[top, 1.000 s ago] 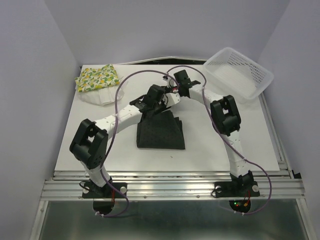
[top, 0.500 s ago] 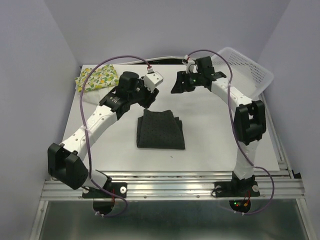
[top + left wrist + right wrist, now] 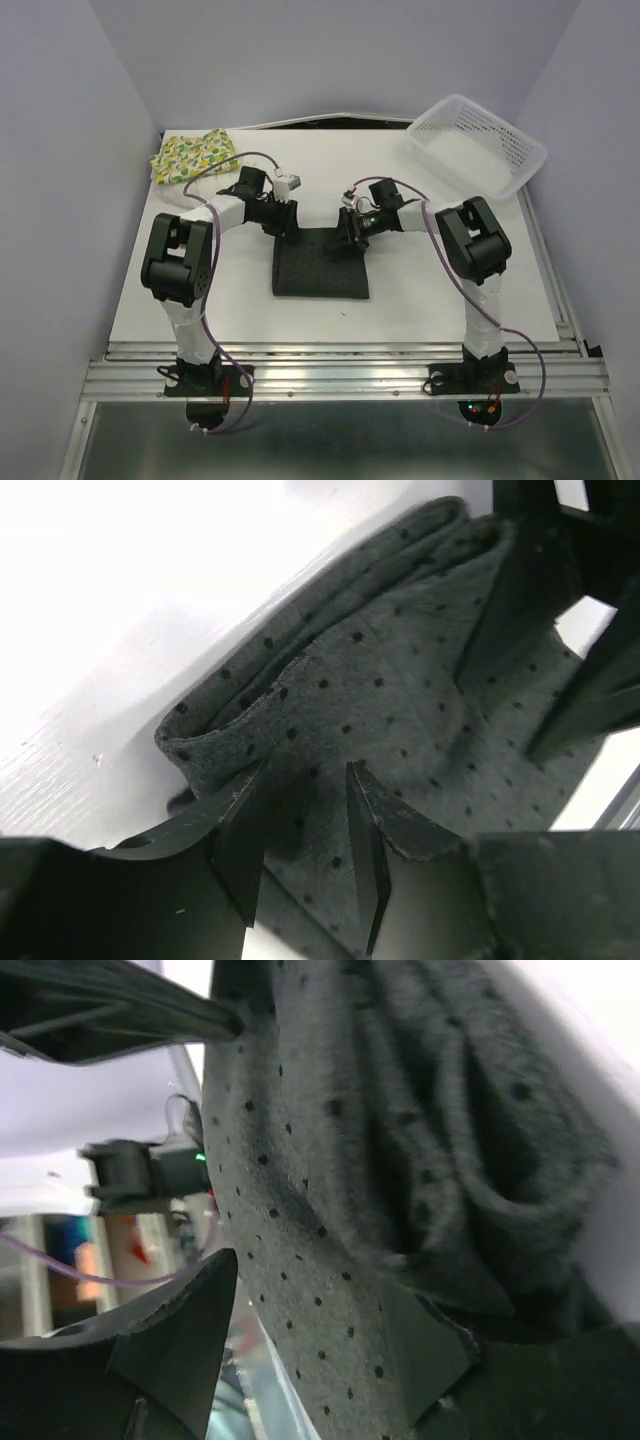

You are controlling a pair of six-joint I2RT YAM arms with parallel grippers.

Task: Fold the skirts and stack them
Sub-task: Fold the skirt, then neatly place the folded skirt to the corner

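Note:
The black skirt [image 3: 320,268], folded and finely dotted, lies at the table's middle. My left gripper [image 3: 287,226] is down at its far left corner. In the left wrist view the left gripper [image 3: 305,815] is open, and the skirt [image 3: 400,680] edge runs between its fingers [image 3: 238,830]. My right gripper [image 3: 344,243] is down at the far right corner. In the right wrist view it [image 3: 310,1305] is open, with a fold of the skirt [image 3: 300,1210] between its fingers [image 3: 180,1330]. The lemon-print skirt [image 3: 192,157] lies folded on the white skirt [image 3: 186,196] at the back left.
A white mesh basket [image 3: 478,143] sits tilted at the back right corner. The white table [image 3: 430,290] ends in metal rails along the near edge, where both arm bases stand. Purple cables loop over both arms.
Half a second ago the left gripper was raised and the right one was low behind the black skirt. Now both grippers have come to its far corners and narrowed a little.

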